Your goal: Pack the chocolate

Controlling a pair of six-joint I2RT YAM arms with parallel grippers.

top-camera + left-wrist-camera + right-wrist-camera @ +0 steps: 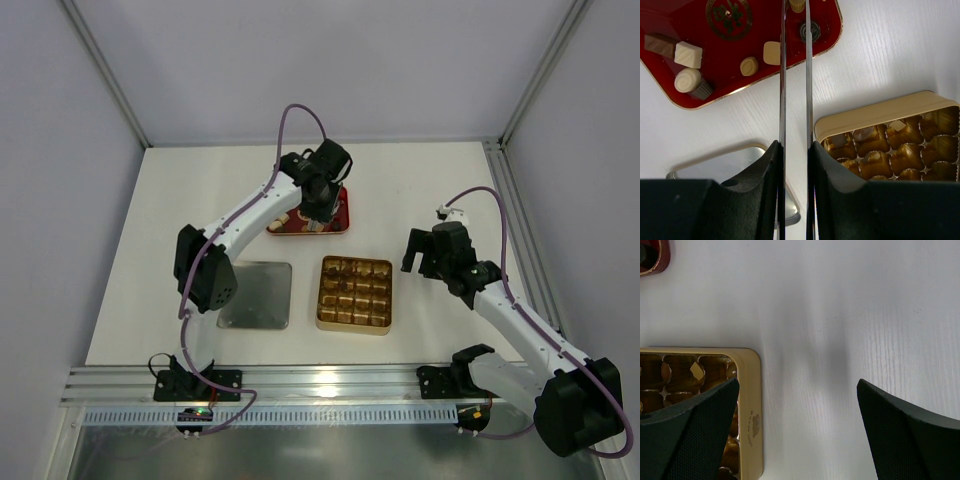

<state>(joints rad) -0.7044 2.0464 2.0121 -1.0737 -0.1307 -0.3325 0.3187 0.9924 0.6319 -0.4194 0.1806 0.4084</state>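
The left tool [794, 15] holds its thin blades nearly together over the red tray [670, 20]. A tan piece [797, 4] shows between them near the tips; I cannot tell whether it is pinched. Other chocolate pieces [688, 54] lie in the tray left of the blades, and the gold tin [875, 112] lies to their right. The right tool [797, 440], fingers wide apart, hangs over the tabletop [840, 315] just right of that tin.

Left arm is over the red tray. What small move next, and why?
Probably a short straight lift of the left gripper: a small tan chocolate piece looks pinched between its thin metal fingers over the red rectangular tray, with the square gold tin close by.
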